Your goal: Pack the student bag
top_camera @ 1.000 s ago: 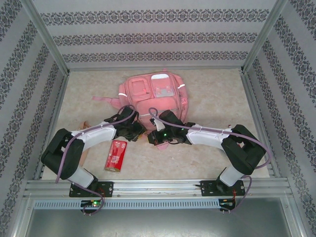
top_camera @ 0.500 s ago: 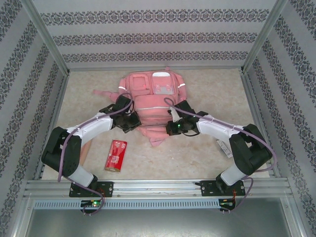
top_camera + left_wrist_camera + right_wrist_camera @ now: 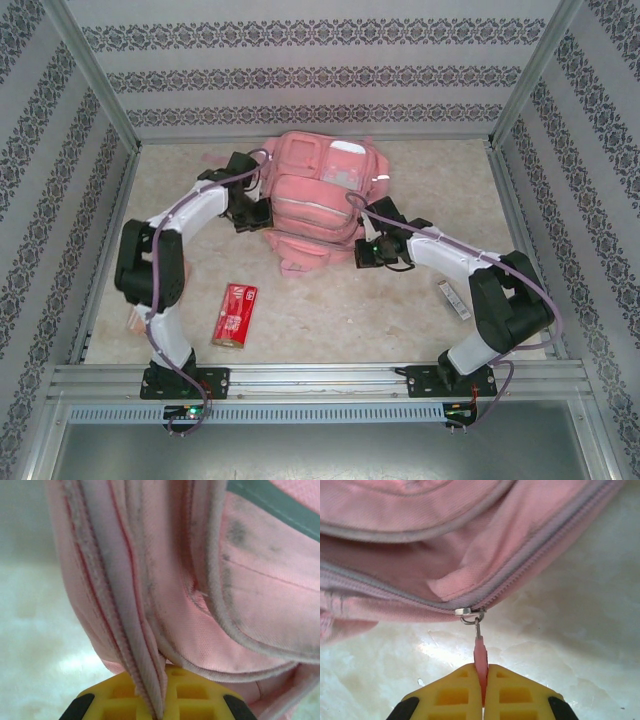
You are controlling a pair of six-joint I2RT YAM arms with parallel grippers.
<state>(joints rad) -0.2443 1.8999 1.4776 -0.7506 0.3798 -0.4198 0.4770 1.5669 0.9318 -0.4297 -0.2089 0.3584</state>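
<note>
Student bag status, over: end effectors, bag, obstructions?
Left end effector shut on student bag edge. Right end effector shut on zip pull. Red packet lies apart.

We see a red packet (image 3: 235, 315) lying on the tabletop (image 3: 330, 325) near the front edge, toward the left. A small white strip (image 3: 452, 300) lies nearer the right edge.

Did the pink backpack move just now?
Yes. The student bag has slid a little toward the back wall, away from the red packet, which stayed where it was.
</note>
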